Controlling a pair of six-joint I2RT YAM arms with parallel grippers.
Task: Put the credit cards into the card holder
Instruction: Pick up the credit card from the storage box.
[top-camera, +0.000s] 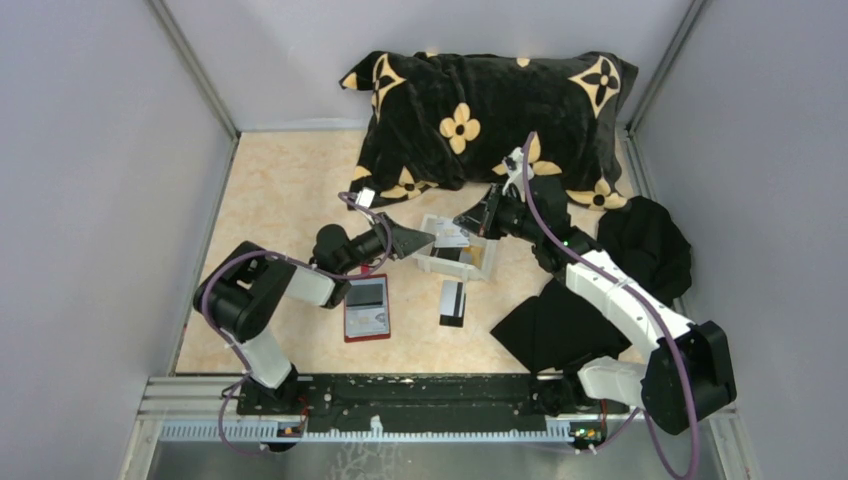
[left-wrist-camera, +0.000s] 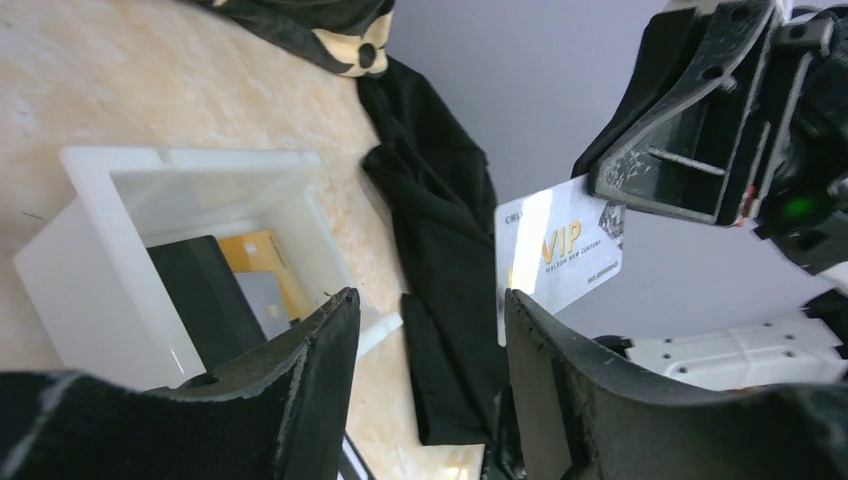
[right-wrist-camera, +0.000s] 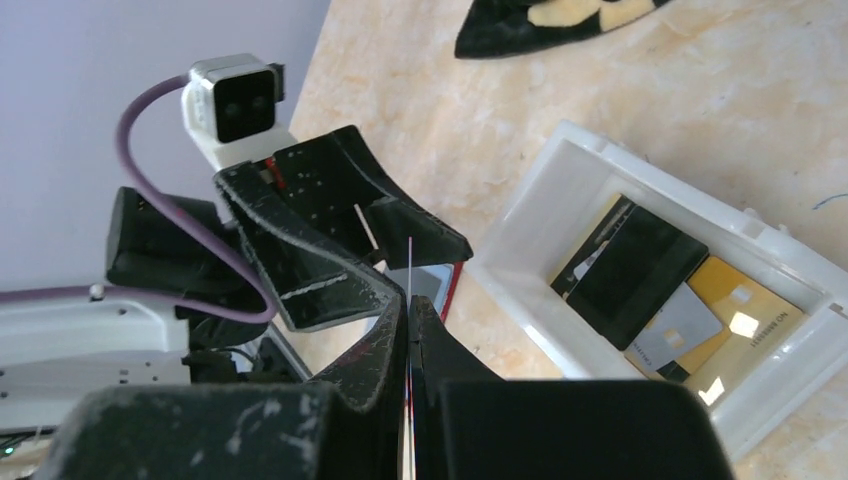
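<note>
Left wrist view: left gripper (left-wrist-camera: 428, 315), jaws spread, sits at lower centre facing a white card (left-wrist-camera: 560, 250). Right gripper (right-wrist-camera: 410, 322) pinches that card; a white tray (left-wrist-camera: 90, 200) lies at left.

Lab robot cell: grey panel walls (top-camera: 90, 180), aluminium corner posts (top-camera: 195, 65), black mounting rail (top-camera: 420, 388)

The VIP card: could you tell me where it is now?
In the left wrist view, the VIP card sits pinched in the right gripper, just ahead of the open left gripper, near the white tray.
</note>
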